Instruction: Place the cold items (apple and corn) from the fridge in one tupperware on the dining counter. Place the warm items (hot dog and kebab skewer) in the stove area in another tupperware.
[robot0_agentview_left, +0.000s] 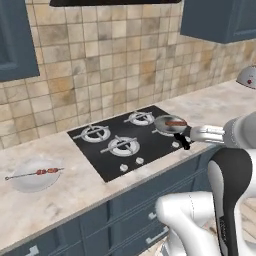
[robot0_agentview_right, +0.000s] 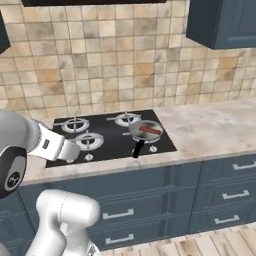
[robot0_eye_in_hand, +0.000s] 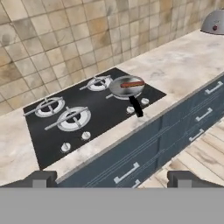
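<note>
Ahead of the fingers (robot0_eye_in_hand: 41, 178), well apart from them, the hob (robot0_eye_in_hand: 87, 114) lies flush in the counter (robot0_eye_in_hand: 183, 65). The gripper (robot0_eye_in_hand: 112, 179) hangs in front of the cabinet fronts with its two fingertips spread wide and nothing between them. On the hob burner farthest right of the fingers stands a pan (robot0_eye_in_hand: 127, 86) with its dark handle pointing toward the counter edge. The hot dog (robot0_eye_in_hand: 132, 84) lies inside the pan, across its bowl. In the left base view the same hot dog (robot0_agentview_left: 175, 122) rests in the pan (robot0_agentview_left: 170, 125), beside the arm's forearm. Far left of the hob, on bare counter, sits a plate (robot0_agentview_left: 35, 176). The skewer (robot0_agentview_left: 35, 173) lies flat across that plate, its ends overhanging the rim. Beyond the fingers to the far right, a grey domed object (robot0_eye_in_hand: 213, 22) stands on the counter; what it is cannot be told.
</note>
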